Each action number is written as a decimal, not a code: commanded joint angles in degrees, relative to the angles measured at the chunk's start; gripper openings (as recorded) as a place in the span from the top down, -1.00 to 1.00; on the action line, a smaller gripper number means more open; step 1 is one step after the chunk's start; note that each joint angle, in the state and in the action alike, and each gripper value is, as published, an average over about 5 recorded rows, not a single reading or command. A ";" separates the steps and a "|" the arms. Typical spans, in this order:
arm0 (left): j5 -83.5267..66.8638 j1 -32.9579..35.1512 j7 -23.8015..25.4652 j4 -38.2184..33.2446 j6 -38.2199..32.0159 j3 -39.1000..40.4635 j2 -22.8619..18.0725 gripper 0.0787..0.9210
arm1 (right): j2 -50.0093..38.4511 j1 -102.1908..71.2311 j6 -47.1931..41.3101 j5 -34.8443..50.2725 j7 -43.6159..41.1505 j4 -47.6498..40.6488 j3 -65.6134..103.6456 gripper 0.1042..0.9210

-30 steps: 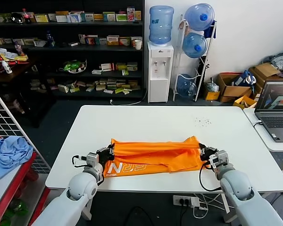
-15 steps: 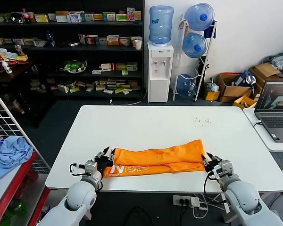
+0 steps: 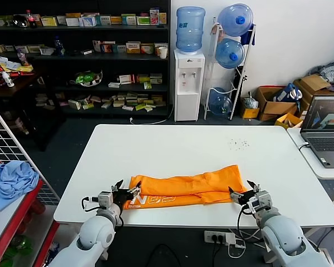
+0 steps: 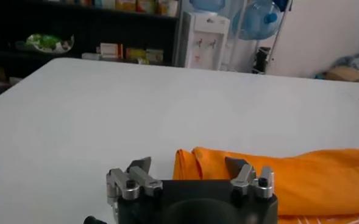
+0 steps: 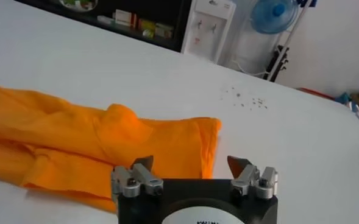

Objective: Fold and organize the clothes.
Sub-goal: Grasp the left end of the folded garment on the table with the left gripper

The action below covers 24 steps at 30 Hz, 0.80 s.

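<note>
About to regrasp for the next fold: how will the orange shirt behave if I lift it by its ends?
The shirt will probably sag in the middle: its thin fabric lies in soft wrinkled folds. The loose layers may slip apart, since nothing pins them. It looks light. Left gripper and right gripper stand open at its ends.

Looks like a lab or test room dressed up partly as a small shop, partly as an office. At upper left of the head view, dark shelving [image 3: 100,55] stocked with rows of small boxed goods, like a pharmacy or store mock-up. At top centre, a white water dispenser [image 3: 188,83] with a blue bottle on top; just right of it, a rack of spare water bottles [image 3: 231,50]. At right edge, an open laptop [image 3: 324,133] on a side desk and cardboard boxes [image 3: 278,103] on the floor. In the middle, a plain white table [image 3: 172,150]; at lower left, a wire-mesh rack [image 3: 11,144].
</note>
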 commanded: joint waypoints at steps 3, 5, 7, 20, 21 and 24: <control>-5.07 0.19 -1.36 1.99 3.40 0.04 -1.28 -0.72 | 0.02 -0.80 2.10 -0.04 0.68 2.22 0.59 -0.76; -4.80 0.27 -1.29 1.84 3.74 0.08 -1.32 -0.65 | 0.08 -0.94 2.67 -0.06 1.00 2.79 0.89 -0.76; -4.55 0.40 -1.14 1.66 3.86 0.13 -1.31 -0.56 | 0.17 -1.03 3.01 -0.03 1.28 3.28 1.19 -0.76; -1.62 0.44 0.91 0.40 1.65 0.09 -1.11 0.33 | 1.54 -2.36 6.27 -1.43 2.17 4.47 3.64 -0.76; -1.58 0.31 0.89 0.32 1.48 -0.09 -0.93 0.39 | 1.78 -2.49 6.92 -1.78 2.17 4.42 3.91 -0.76; -1.58 -0.24 0.81 0.31 1.10 -0.92 0.28 0.59 | 2.44 -2.92 8.71 -2.71 2.06 4.34 4.67 -0.76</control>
